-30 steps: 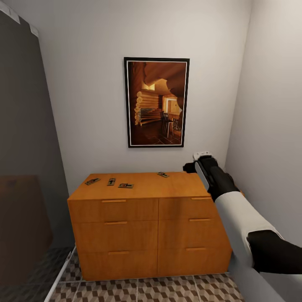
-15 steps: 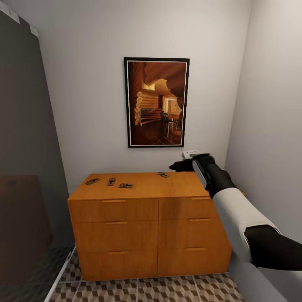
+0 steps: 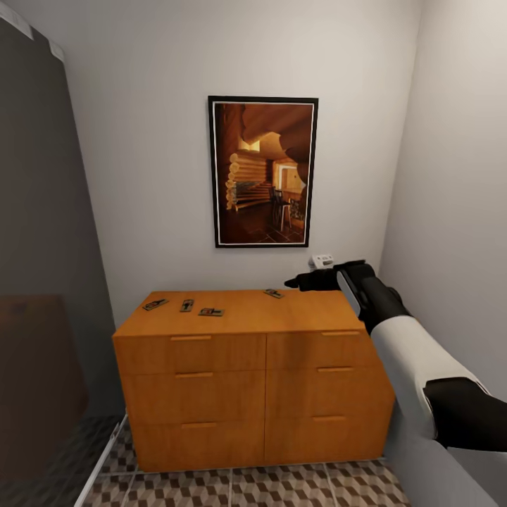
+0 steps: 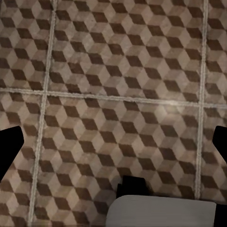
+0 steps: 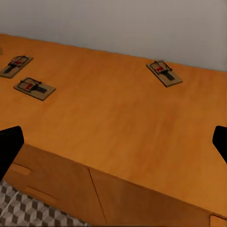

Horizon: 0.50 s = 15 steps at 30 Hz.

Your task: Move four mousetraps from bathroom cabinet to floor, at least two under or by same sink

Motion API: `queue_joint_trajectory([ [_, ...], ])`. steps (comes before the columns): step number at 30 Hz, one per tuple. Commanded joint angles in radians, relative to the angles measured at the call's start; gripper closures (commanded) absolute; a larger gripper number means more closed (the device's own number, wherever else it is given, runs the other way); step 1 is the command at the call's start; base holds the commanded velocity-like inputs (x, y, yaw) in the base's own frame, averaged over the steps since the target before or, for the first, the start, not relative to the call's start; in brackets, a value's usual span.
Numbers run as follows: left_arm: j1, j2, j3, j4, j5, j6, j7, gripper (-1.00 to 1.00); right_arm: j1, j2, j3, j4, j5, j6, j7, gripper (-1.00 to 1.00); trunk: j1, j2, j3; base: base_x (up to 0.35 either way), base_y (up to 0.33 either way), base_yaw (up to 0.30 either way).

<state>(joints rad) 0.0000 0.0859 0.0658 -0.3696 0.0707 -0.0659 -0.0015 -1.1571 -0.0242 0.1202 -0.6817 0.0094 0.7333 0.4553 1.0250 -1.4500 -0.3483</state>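
Reaching over the cabinet (image 3: 246, 331) top, the right hand (image 3: 299, 282), fingers apart and empty, nears the rightmost trap (image 3: 274, 293); misjudged descent could nudge the thin board toward the far edge unseized.

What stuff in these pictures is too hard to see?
- Mousetraps, head view: too small to tell whether they are set.
- Leftmost mousetrap, right wrist view: cut off by the picture's edge.
- Right gripper, head view: dark and small; open or shut is unclear there.
- Cabinet drawers, head view: shut fronts hide the insides.
- Left gripper, left wrist view: fingertips cut off at both edges, above the floor.
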Motion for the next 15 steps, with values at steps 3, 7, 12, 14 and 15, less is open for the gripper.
queue_joint_trajectory([
  [3,0.000,0.000,0.000,0.016,-0.001,0.000,0.000,-1.00,0.000,0.000,0.000,0.028,0.000,-0.006,0.000,-1.00,0.000,0.000,0.000,0.185,0.000,0.000],
  [7,0.000,0.000,0.000,0.023,0.000,0.001,-0.002,-1.00,0.000,0.000,0.000,0.063,0.000,-0.039,0.000,-1.00,0.000,0.000,0.000,0.276,0.000,0.000],
  [12,0.000,0.000,-0.001,0.027,0.000,0.006,-0.004,-1.00,0.000,0.000,0.001,0.156,0.000,-0.118,0.000,-1.00,0.000,0.000,0.000,0.320,0.000,0.000],
  [14,0.000,0.000,-0.003,0.042,0.000,0.009,-0.004,-1.00,0.000,-0.001,0.001,0.190,0.000,-0.145,0.000,-1.00,0.000,0.000,0.000,0.303,0.000,0.000],
  [15,0.000,0.000,-0.004,0.060,-0.001,0.009,-0.003,-1.00,0.000,-0.001,0.001,0.201,0.000,-0.154,0.000,-1.00,0.000,0.000,0.000,0.218,0.000,0.000],
])
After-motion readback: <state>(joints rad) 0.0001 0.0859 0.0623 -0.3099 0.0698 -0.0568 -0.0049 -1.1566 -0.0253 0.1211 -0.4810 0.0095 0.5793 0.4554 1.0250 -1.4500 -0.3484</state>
